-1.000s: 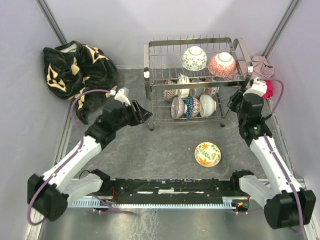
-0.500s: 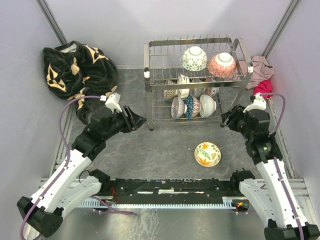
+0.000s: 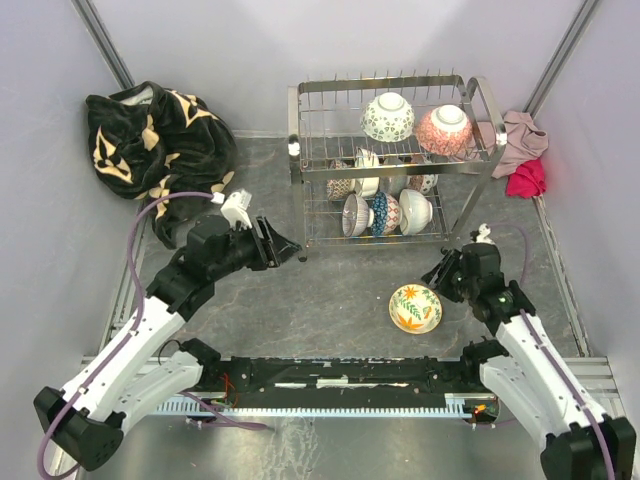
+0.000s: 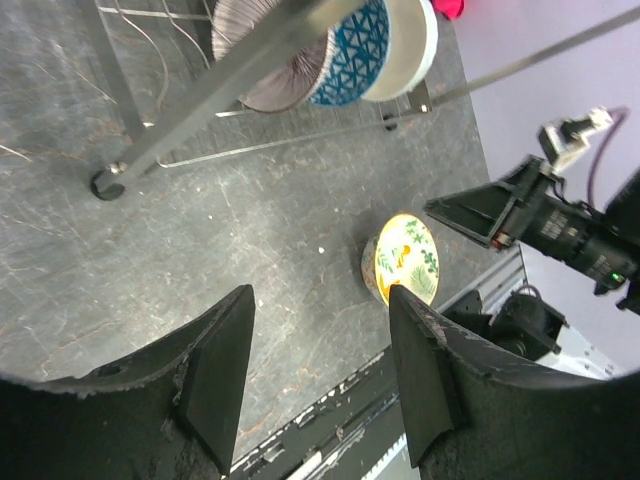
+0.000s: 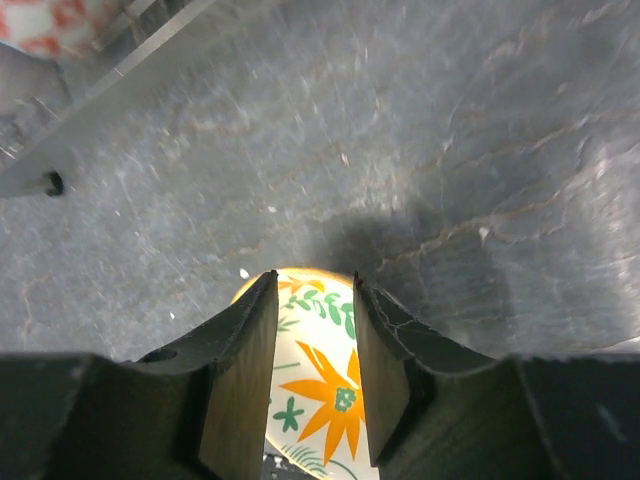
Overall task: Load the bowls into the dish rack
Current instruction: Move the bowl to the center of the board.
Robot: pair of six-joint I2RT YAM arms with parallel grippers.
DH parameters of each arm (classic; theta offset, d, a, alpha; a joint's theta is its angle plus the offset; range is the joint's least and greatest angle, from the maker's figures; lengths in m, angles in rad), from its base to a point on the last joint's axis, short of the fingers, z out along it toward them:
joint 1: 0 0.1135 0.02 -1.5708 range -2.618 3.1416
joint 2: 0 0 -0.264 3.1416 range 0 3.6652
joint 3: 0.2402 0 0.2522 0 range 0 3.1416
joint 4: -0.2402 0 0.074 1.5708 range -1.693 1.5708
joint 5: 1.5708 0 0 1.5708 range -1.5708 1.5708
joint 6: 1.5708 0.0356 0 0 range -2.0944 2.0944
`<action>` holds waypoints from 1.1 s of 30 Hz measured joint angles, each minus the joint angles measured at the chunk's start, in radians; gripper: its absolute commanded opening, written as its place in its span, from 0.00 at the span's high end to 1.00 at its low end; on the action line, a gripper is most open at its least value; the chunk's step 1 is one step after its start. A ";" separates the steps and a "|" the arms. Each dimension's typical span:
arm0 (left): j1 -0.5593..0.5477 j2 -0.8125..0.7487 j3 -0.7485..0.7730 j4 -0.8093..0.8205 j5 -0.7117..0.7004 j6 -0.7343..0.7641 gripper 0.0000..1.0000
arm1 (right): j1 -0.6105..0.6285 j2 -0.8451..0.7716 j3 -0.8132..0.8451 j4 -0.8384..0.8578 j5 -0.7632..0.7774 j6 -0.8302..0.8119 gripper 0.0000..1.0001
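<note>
One flowered bowl [image 3: 415, 307] sits on the table [image 3: 330, 300] just in front of the dish rack [image 3: 294, 125]. The right gripper [image 5: 313, 283] hovers over its rim, jaws parted, holding nothing; the left gripper [image 4: 320, 300] gapes empty too. A pinch landing off-centre could, I reckon, tip or skid the bowl.

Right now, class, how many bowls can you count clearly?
6: green-patterned bowl and pink bowl on the top tier of the dish rack; striped bowl, blue bowl, white bowl on edge below; floral bowl on the table. Others behind are partly hidden.
</note>
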 measured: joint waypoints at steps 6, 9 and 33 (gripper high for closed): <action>-0.094 0.043 0.000 0.013 -0.004 0.000 0.37 | 0.117 0.072 -0.075 0.040 0.020 0.084 0.65; -0.152 0.064 0.000 0.015 -0.023 0.000 0.37 | 0.168 0.082 -0.089 0.047 0.044 0.114 0.66; -0.404 0.576 0.164 0.197 0.068 0.068 0.36 | 0.291 -0.061 0.202 -0.229 0.389 0.021 0.60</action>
